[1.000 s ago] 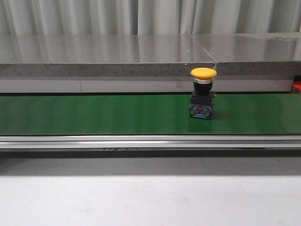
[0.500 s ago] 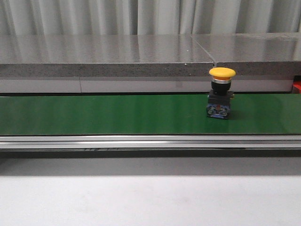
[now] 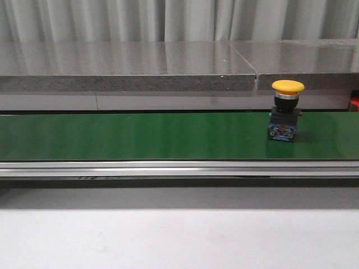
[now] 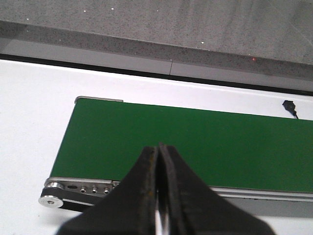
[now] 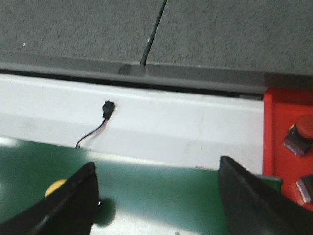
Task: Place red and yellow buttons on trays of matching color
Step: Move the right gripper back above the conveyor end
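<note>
- The yellow button [image 3: 288,110] stands upright on the green belt [image 3: 140,136], toward its right end, with nothing touching it.
- The right gripper [image 5: 156,196] hangs above that end, jaws spread wide and empty; the button's cap shows just beside one finger.
- The left gripper [image 4: 158,196] is clenched on nothing.
- The step in hand seems to be the pickup: the right gripper must descend and close on the button.
- A red tray [image 5: 286,122] with red buttons [image 5: 299,134] lies near; the yellow tray is not visible.
</note>
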Robot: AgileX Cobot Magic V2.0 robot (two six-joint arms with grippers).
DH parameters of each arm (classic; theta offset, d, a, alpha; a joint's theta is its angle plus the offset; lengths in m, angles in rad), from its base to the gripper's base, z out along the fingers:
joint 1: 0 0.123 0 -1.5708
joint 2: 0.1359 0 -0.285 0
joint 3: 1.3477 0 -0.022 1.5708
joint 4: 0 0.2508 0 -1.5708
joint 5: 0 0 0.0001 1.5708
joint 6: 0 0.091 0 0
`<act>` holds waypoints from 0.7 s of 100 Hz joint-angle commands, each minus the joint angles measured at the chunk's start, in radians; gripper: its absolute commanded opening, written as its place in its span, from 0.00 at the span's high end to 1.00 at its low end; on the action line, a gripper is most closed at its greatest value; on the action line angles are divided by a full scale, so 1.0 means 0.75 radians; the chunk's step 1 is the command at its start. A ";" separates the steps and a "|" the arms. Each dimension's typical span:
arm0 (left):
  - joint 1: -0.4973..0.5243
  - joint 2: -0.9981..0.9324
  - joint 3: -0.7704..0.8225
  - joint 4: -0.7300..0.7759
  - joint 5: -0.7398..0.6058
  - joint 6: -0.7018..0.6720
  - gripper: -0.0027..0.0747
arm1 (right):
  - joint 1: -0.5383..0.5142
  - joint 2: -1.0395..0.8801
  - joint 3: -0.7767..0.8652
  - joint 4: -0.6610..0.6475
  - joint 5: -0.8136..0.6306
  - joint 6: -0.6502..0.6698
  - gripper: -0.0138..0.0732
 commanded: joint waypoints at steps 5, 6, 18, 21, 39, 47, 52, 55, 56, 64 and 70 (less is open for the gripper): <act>-0.007 0.006 -0.032 -0.016 -0.095 -0.004 0.99 | -0.002 -0.120 0.137 0.057 -0.057 -0.110 0.24; -0.007 0.006 -0.032 -0.016 -0.095 -0.004 0.99 | -0.002 -0.128 0.155 0.057 -0.057 -0.117 0.24; -0.007 0.006 -0.032 -0.016 -0.095 -0.004 0.99 | 0.006 -0.157 0.279 0.061 -0.074 -0.164 0.24; -0.007 0.006 -0.032 -0.016 -0.095 -0.004 0.99 | 0.020 -0.157 0.299 0.061 -0.088 -0.175 0.24; -0.007 0.006 -0.032 -0.016 -0.095 -0.004 0.99 | 0.137 -0.150 0.366 0.061 -0.144 -0.274 0.24; -0.007 0.006 -0.032 -0.016 -0.095 -0.004 0.99 | 0.190 -0.148 0.375 0.059 -0.149 -0.328 0.24; -0.007 0.006 -0.032 -0.016 -0.095 -0.004 0.99 | 0.215 -0.139 0.377 0.057 -0.148 -0.341 0.24; -0.007 0.006 -0.032 -0.016 -0.095 -0.004 0.99 | 0.225 -0.128 0.377 0.055 -0.148 -0.341 0.24; -0.007 0.006 -0.032 -0.016 -0.095 -0.004 0.99 | 0.229 -0.125 0.377 0.052 -0.148 -0.341 0.24; -0.007 0.006 -0.032 -0.016 -0.095 -0.004 0.99 | 0.240 -0.092 0.377 0.046 -0.152 -0.341 0.24; -0.007 0.006 -0.032 -0.016 -0.095 -0.004 0.99 | 0.240 -0.058 0.377 0.046 -0.166 -0.341 0.24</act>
